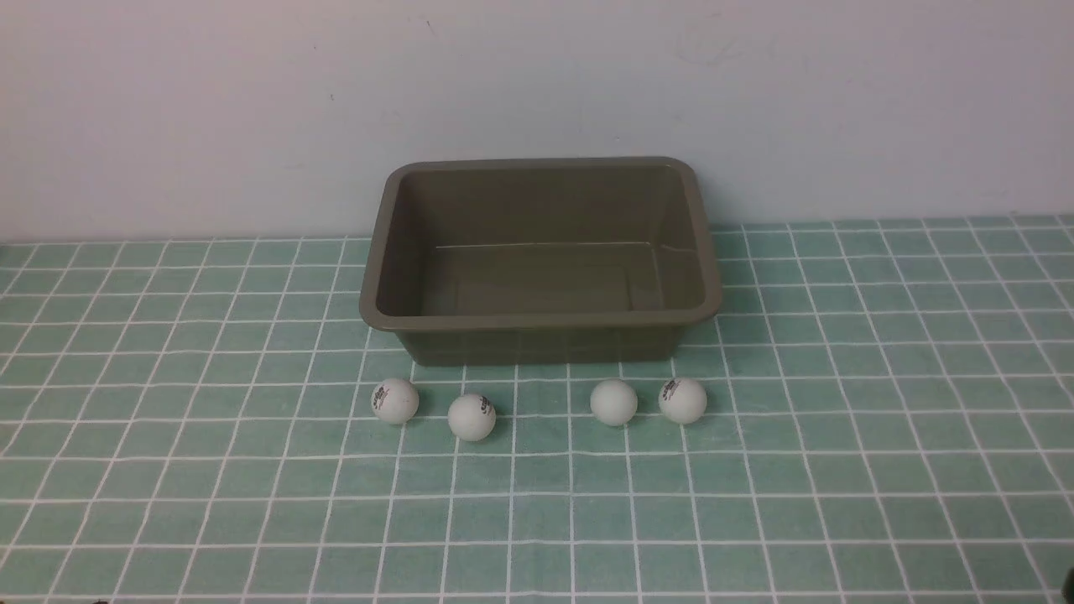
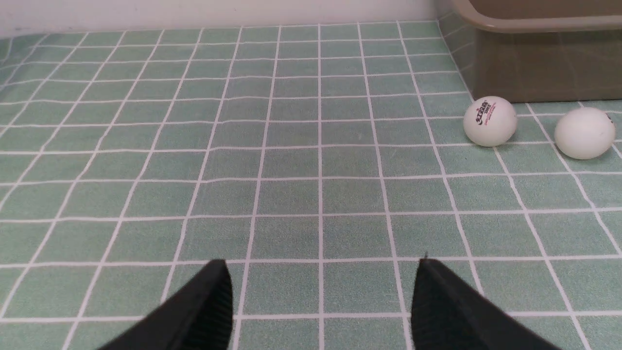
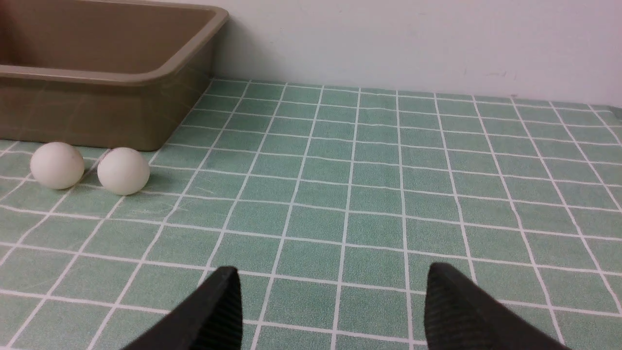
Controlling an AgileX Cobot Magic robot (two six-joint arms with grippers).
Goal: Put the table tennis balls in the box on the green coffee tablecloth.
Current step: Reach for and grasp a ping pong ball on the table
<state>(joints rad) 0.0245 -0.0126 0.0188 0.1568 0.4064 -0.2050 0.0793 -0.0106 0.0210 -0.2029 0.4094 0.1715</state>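
The olive-brown box point(image 1: 537, 320) stands empty at the back middle of the green coffee tablecloth point(image 1: 847, 436). Several white table tennis balls lie in a row in front of it: one pair at the left point(image 1: 394, 400) point(image 1: 471, 417), one pair at the right point(image 1: 613, 402) point(image 1: 682, 400). Neither arm shows in the front view. My left gripper point(image 2: 321, 265) is open over bare cloth, well short of two balls point(image 2: 489, 121) point(image 2: 584, 132) and the box wall point(image 2: 534, 68). My right gripper point(image 3: 334, 272) is open too, apart from two balls point(image 3: 57, 165) point(image 3: 123, 171) beside the box point(image 3: 97, 80).
A pale wall point(image 1: 537, 84) rises right behind the box. The checked cloth runs wide on both sides of the box and in front of the balls.
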